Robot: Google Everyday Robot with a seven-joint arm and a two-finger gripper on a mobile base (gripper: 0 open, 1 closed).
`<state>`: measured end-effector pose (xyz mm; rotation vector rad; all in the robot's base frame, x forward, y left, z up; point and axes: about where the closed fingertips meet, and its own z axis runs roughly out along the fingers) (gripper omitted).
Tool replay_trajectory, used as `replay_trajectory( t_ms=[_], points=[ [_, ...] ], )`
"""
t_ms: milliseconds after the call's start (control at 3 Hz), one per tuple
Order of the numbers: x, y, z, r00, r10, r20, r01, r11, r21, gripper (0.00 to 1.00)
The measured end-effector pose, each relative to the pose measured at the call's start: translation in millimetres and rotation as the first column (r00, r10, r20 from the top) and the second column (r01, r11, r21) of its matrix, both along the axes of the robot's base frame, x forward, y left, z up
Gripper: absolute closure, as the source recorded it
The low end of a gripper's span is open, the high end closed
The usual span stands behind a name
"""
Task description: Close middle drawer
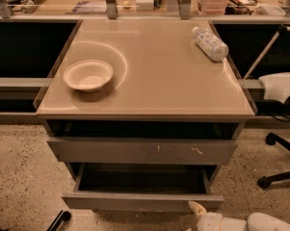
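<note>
The middle drawer (135,201) stands pulled out toward the near side of the cabinet. Its plain, flat grey metal front sits low in the scene, with the shadowed, box-like interior open behind it. Just near the right end of that front, at the bottom edge of the view, is the gripper (200,210), a pale rounded tip on a smooth white arm. The claw is wide open. Directly above the drawer, the taller grey front (144,150) bears pale scratch marks right of centre and juts slightly from the cabinet frame. Over it lies the glossy beige tabletop (173,85), rectangular with a thin raised edge. A shallow white bowl (88,75) stands on its left side, and a clear plastic bottle (210,43) lies on its side at the far right corner. The floor (19,177) is speckled stone. A black wheeled chair base (279,174) stands to the right, well apart from the drawer.
</note>
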<state>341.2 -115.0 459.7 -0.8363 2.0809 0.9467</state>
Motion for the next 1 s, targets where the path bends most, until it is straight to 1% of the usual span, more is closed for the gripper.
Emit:
replay_trajectory(
  t_ms=[333,667,1000],
  points=[
    [0.0,0.0,0.0,1.0000,0.000,0.000,0.000,1.000,0.000,0.00],
    [19.3,-17.5,-12.8,0.9957,-0.080,-0.047,0.079,0.997,-0.021,0.00],
    [32.9,-18.9,-13.8,0.9926,-0.107,-0.056,0.106,0.994,-0.025,0.00]
  ],
)
